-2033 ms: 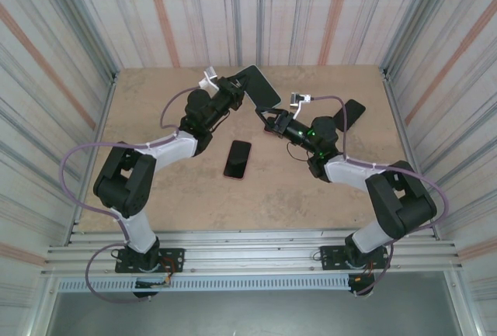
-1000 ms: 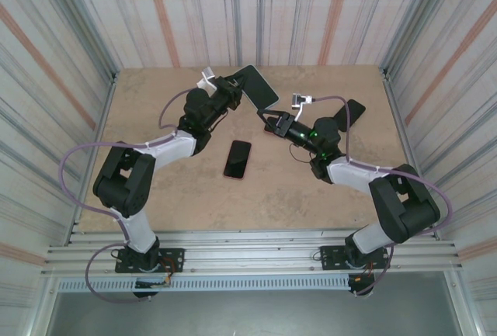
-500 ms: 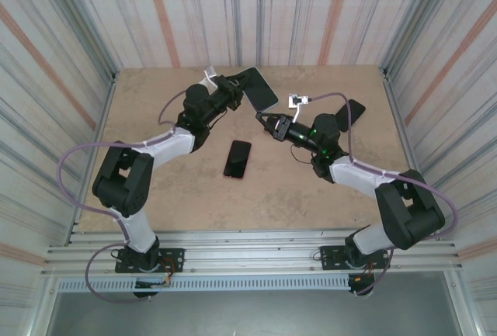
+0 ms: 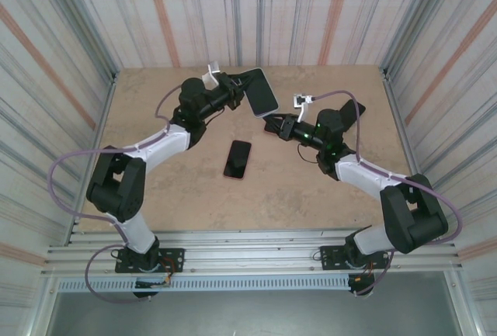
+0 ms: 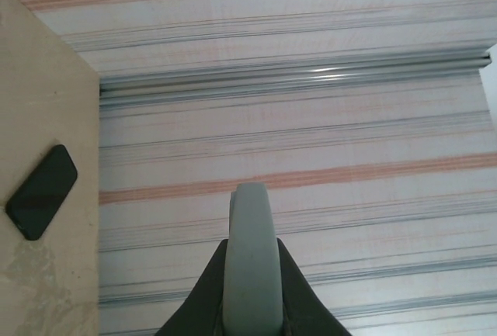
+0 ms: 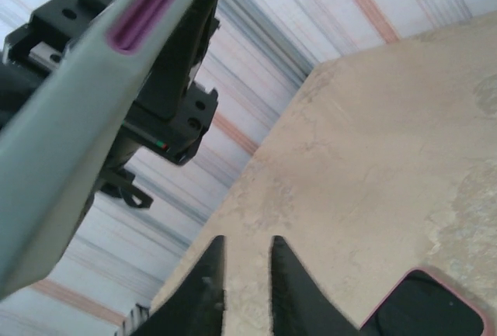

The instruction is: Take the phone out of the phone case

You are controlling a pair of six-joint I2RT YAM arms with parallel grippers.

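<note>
My left gripper (image 4: 247, 90) is shut on a grey phone case (image 4: 262, 91) and holds it up over the far middle of the table, its dark face towards the top camera. The phone inside it is in view. In the left wrist view the grey phone case (image 5: 251, 258) stands edge-on between my left gripper's (image 5: 251, 293) fingers. My right gripper (image 4: 268, 123) hangs just below and to the right of the case, apart from it. In the right wrist view the case (image 6: 85, 111), with a purple side button, fills the upper left, and my right gripper (image 6: 247, 278) is slightly open and empty.
A dark phone with a pink rim (image 4: 238, 158) lies flat mid-table, and its corner (image 6: 427, 309) is in the right wrist view. A black phone (image 4: 355, 109) lies at the back right, partly behind my right arm; the left wrist view has it (image 5: 43, 191) at its left. Striped walls enclose the table (image 4: 155, 119).
The left arm has stretched out and turned the case a little, and its dark face still faces up. My right gripper's jaws have parted a little.
</note>
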